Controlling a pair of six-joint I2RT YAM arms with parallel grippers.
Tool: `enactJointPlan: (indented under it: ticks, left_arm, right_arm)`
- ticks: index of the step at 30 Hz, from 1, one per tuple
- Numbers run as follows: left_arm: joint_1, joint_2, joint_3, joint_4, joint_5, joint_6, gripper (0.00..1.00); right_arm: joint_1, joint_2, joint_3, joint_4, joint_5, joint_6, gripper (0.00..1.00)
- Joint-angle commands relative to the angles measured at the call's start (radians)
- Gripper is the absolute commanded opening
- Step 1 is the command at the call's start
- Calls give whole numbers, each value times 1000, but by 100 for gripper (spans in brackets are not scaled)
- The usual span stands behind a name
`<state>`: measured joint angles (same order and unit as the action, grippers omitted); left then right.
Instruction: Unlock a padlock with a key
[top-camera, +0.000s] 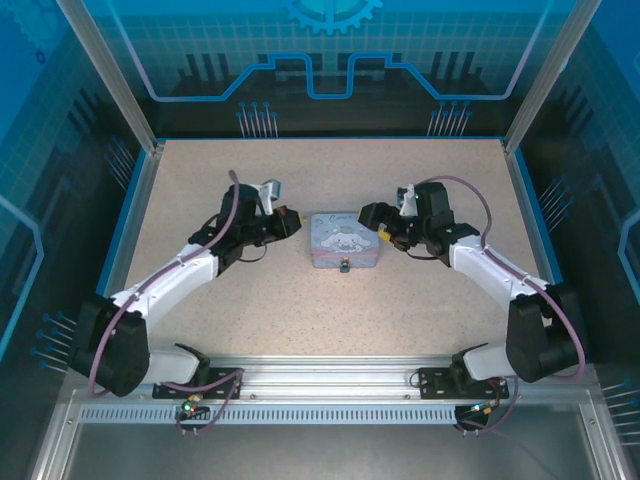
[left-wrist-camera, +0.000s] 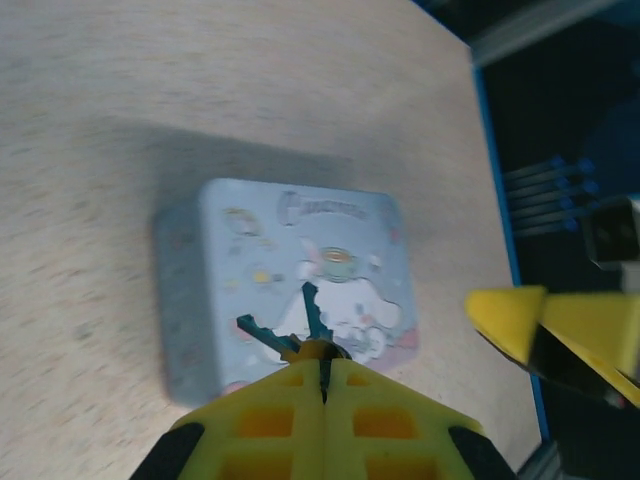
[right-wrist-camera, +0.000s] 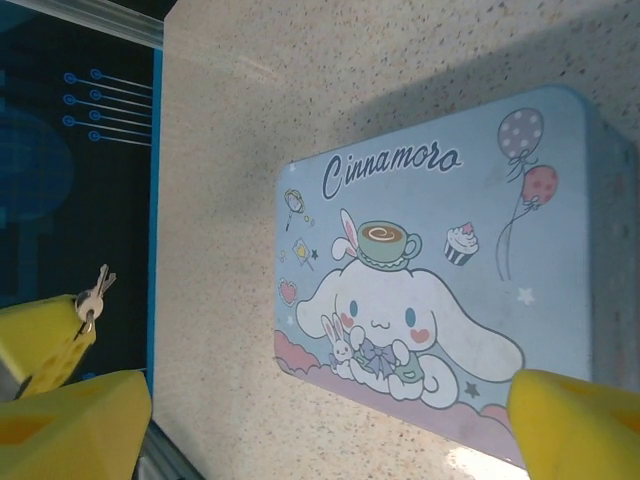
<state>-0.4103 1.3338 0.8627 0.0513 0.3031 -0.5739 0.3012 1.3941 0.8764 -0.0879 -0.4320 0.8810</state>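
Observation:
A pale blue cartoon-printed tin (top-camera: 343, 238) lies mid-table. The tiny dark padlock (top-camera: 344, 266) hangs at the middle of its near side. My left gripper (top-camera: 292, 215) hovers just left of the tin, shut on a ring of keys. In the left wrist view its yellow fingertips (left-wrist-camera: 323, 365) are pressed together, and two dark key blades (left-wrist-camera: 312, 308) stick out over the tin's lid (left-wrist-camera: 290, 270). My right gripper (top-camera: 379, 227) is at the tin's right end. Its yellow fingers (right-wrist-camera: 80, 425) stand wide apart with nothing between them, above the tin's (right-wrist-camera: 440, 260) edge. The keys (right-wrist-camera: 95, 290) show beside it.
The speckled beige tabletop (top-camera: 320, 320) is bordered by a blue rim (top-camera: 125, 225) and aluminium posts at the back corners. A metal rail (top-camera: 330, 385) carrying both arm bases runs along the near edge. Dark panels close in the left and right sides.

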Motion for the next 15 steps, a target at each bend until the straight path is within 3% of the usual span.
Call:
enactJointPlan:
  ticks: [1, 7, 15]
  left_arm:
    - [-60, -6, -70, 285, 0, 201, 0]
    - [-86, 34, -275, 835, -107, 291, 0]
    - [-119, 115, -215, 880, -105, 274, 0]
  right_arm:
    - [13, -1, 31, 61, -40, 91, 91]
    - [19, -8, 17, 104, -28, 185, 86]
    - [75, 28, 22, 171, 0, 285, 81]
